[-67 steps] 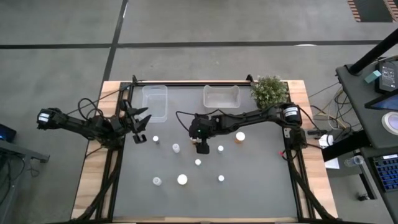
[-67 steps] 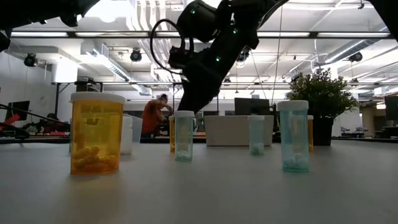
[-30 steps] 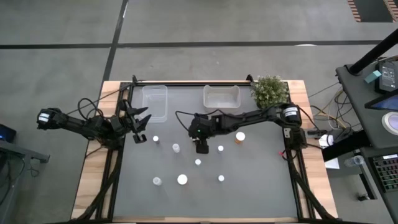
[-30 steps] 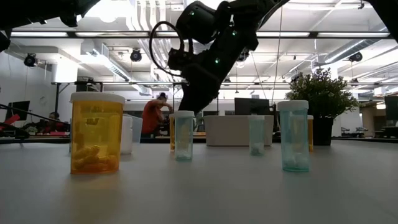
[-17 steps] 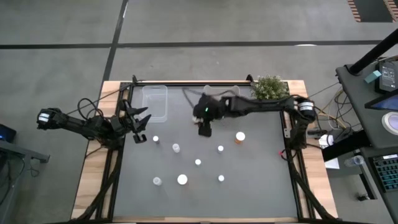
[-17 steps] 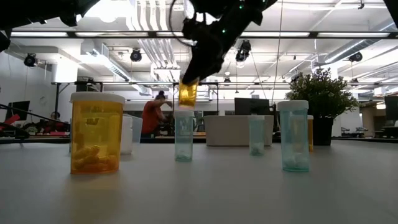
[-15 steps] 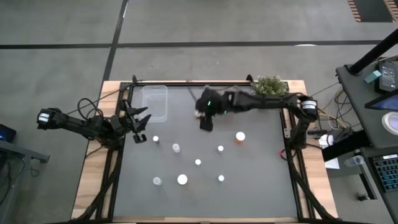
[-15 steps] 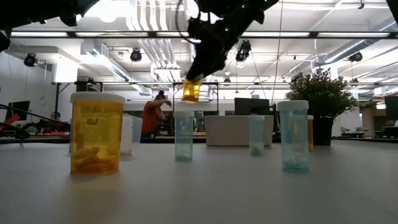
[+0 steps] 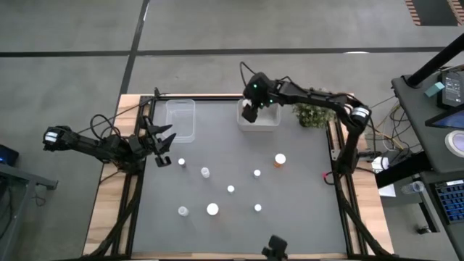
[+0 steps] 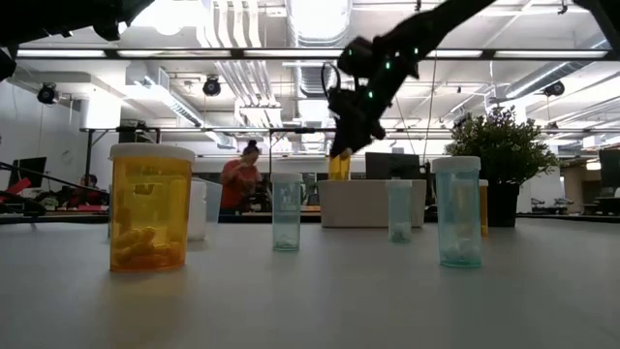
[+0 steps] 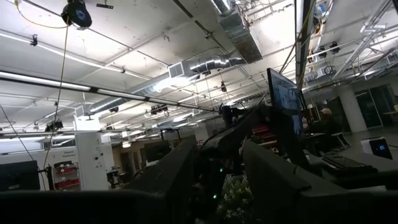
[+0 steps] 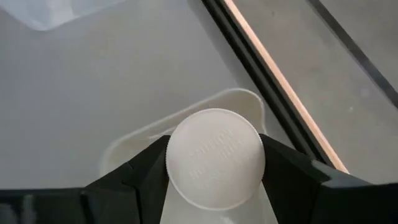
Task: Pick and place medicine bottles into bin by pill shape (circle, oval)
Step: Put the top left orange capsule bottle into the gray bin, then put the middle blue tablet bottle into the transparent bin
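High view: the right tool [image 9: 250, 113] hangs over the right bin [image 9: 259, 116] at the worktop's [image 9: 290, 217] far edge; the left tool [image 9: 162, 148] waits at the left side, beside the left bin [image 9: 181, 118]. Eight bottles [image 9: 212, 209] stand on the worktop.

Low view: the right tool [image 10: 341, 155] pinches an orange bottle [image 10: 339, 167] just above the bin [image 10: 360, 203].

Right wrist view: the fingers [image 12: 287, 167] clamp the bottle's white cap [image 12: 215, 158] from both sides, over the bin [image 12: 249, 99].

Left wrist view: the left fingers [image 11: 273, 174] stand apart, holding nothing.
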Controlling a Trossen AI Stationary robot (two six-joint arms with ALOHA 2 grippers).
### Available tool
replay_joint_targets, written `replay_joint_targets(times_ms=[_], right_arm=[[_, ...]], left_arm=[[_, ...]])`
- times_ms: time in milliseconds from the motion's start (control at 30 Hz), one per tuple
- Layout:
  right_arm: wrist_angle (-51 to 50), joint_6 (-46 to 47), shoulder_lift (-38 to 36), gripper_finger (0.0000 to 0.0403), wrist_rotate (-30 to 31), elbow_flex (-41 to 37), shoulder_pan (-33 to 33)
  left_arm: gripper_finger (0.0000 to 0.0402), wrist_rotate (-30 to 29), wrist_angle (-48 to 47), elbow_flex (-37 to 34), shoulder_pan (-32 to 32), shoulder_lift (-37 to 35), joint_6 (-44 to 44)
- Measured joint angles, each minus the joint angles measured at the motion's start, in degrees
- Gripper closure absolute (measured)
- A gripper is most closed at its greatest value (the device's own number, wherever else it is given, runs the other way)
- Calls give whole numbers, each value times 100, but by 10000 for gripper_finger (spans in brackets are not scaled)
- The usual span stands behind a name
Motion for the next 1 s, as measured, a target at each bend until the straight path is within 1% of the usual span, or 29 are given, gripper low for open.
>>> replay_joint_targets(times_ms=[133, 267, 533, 833, 1000], right_arm=[[207, 12, 288, 190, 0, -18, -175], [268, -32, 542, 190, -6, -20, -199], [273, -51, 680, 189, 0, -20, -200], [284, -53, 682, 151, 2, -20, -199], [285, -56, 680, 146, 45, -20, -199]], left_arm=[[272, -2, -2, 0, 1, 0, 0], [272, -6, -4, 0, 1, 0, 0], [272, -17, -7, 0, 16, 0, 0], [272, -24, -11, 2, 38, 0, -2], [272, -24, -11, 0, 38, 0, -2]])
